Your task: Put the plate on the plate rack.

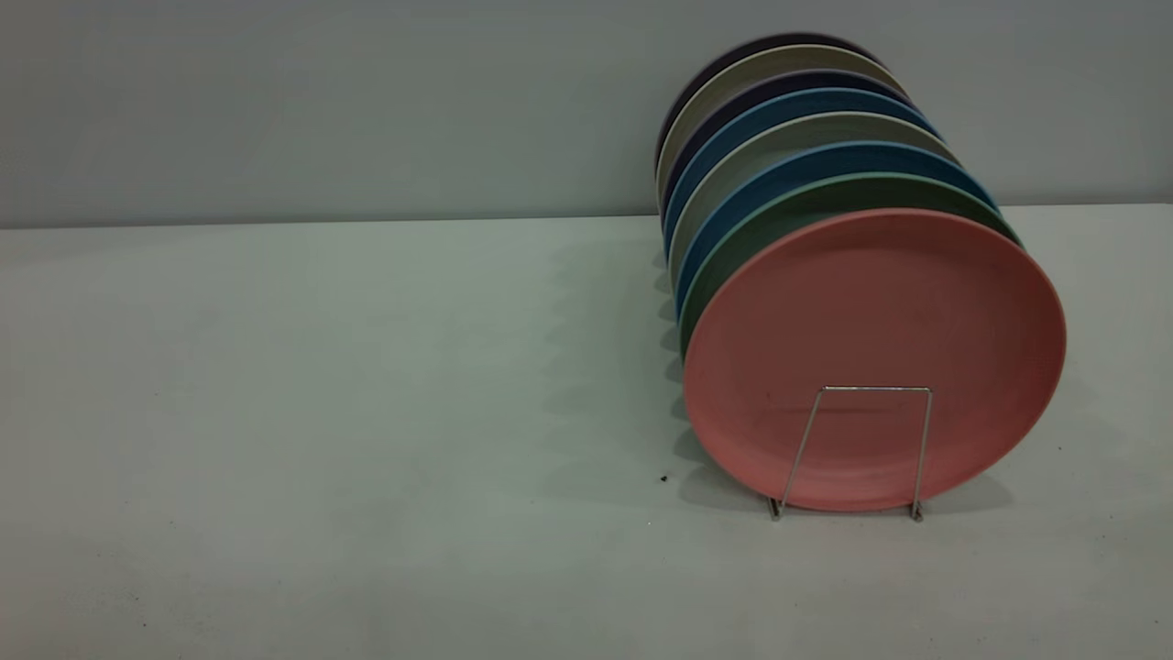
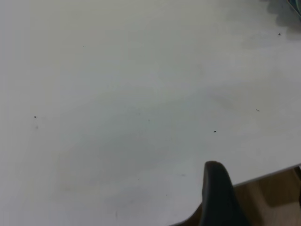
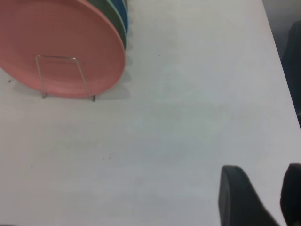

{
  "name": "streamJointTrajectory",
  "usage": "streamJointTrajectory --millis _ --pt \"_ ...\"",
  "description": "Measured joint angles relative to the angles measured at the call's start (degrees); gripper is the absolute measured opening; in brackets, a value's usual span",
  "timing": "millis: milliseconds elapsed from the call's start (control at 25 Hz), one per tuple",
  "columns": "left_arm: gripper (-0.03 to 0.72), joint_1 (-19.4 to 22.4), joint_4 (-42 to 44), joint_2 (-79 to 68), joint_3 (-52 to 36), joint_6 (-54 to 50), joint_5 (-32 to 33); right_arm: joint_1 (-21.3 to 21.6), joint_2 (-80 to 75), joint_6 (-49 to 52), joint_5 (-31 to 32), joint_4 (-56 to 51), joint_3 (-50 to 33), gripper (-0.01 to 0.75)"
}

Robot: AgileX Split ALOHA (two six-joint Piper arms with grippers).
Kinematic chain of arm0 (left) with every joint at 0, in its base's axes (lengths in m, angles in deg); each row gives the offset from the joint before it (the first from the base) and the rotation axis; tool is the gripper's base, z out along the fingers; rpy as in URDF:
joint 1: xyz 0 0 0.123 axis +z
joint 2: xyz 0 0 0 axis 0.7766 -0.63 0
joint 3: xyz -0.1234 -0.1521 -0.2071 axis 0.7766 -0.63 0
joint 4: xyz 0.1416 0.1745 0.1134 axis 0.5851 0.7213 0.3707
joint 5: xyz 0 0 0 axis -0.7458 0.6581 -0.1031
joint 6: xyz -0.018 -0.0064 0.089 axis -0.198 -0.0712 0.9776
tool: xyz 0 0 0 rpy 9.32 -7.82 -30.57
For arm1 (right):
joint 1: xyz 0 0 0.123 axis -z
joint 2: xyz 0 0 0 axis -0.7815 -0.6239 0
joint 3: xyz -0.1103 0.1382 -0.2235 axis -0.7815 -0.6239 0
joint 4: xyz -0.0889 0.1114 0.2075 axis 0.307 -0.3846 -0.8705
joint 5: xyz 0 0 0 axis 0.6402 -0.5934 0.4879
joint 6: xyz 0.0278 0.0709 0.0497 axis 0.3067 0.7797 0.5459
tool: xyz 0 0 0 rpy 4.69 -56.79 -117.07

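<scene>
One broad, pale grey-white matte table [image 1: 321,412] fills most of the exterior view, meeting a plain grey wall [image 1: 321,101] behind it; on the table's right side stands a row of round plates on edge, leaning back one behind another; foremost is the round salmon-pink matte plastic plate [image 1: 875,344] with its low raised rim, upright and slightly tilted back, its face toward the camera; directly behind it sits a teal-green plate [image 1: 779,215], then a blue plate [image 1: 733,206], a grey-beige one, another blue one and darker ones farther back, only their upper-left edges showing; the thin silver wire plate rack [image 1: 861,449] holds them, and its front squared loop divider rises before the pink plate's lower half, its two feet on the table just below the plate's lowest edge; so the pink plate already rests in the rack's front slot, touching the loop or just behind it; no arm appears in the exterior view; the right gripper [image 3: 263,197] hangs over bare table well apart from the rack, two dark fingers showing with a clear gap between them, holding nothing; of the left gripper only one dark finger [image 2: 218,195] shows near the table's edge, so I cannot tell how it stands; a tiny dark speck [image 1: 663,478] lies on the table left of the rack.
</scene>
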State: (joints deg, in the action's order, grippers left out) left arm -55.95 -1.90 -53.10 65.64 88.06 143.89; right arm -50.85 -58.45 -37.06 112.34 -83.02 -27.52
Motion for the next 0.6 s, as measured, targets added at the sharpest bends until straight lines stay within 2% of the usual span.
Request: streamJointTrajectory --millis 200,600 --pt "0.445 3.61 0.0 0.0 0.0 -0.06 0.0 -1.19 0.06 0.0 0.0 0.0 0.0 0.239" --pt "0.445 3.66 0.07 0.0 0.0 -0.03 0.0 -1.19 0.06 0.0 0.0 0.0 0.0 0.239"
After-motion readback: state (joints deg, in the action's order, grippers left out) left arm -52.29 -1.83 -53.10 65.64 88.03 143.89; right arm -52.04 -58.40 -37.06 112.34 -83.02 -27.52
